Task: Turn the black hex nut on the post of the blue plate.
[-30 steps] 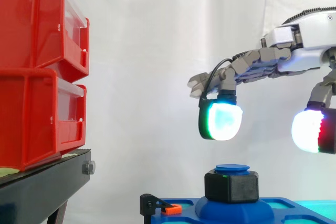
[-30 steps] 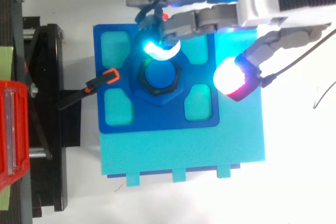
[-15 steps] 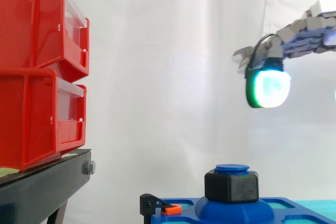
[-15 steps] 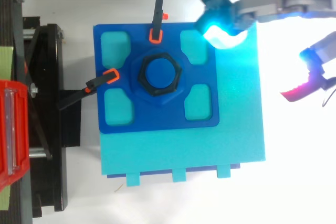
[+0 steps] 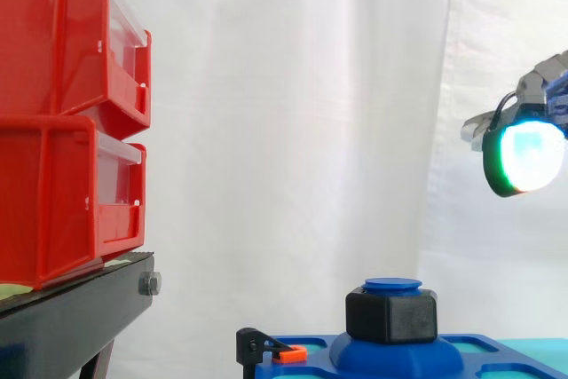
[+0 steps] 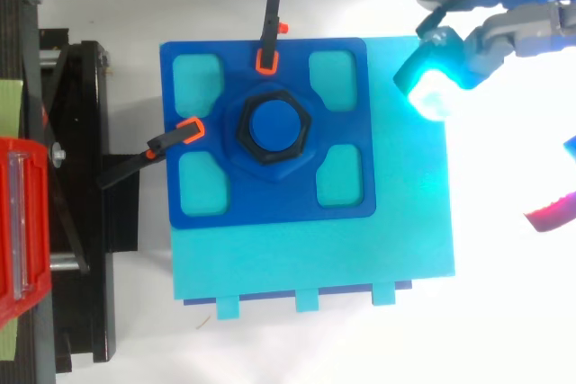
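Observation:
The black hex nut (image 6: 274, 129) sits on the blue post (image 6: 274, 125) at the middle of the blue plate (image 6: 270, 204); from the side the nut (image 5: 391, 316) stands just under the post's cap (image 5: 392, 286). My hand (image 6: 504, 20) hovers off the plate's right edge, high above it and well clear of the nut. Its fingers are stretched out and hold nothing. One fingertip (image 5: 524, 158) glows white and green at the right edge of the side view. A magenta-lit tip (image 6: 553, 213) shows at the far right of the top view.
The blue plate lies on a cyan base (image 6: 315, 263), held by two black clamps with orange tips (image 6: 191, 130) (image 6: 267, 60). Stacked red bins (image 5: 71, 122) stand on a black stand (image 5: 75, 317) to the left. A white curtain hangs behind.
The hand has drawn back from above the nut, rising and moving right toward the edge of both views. The nut has not visibly turned.

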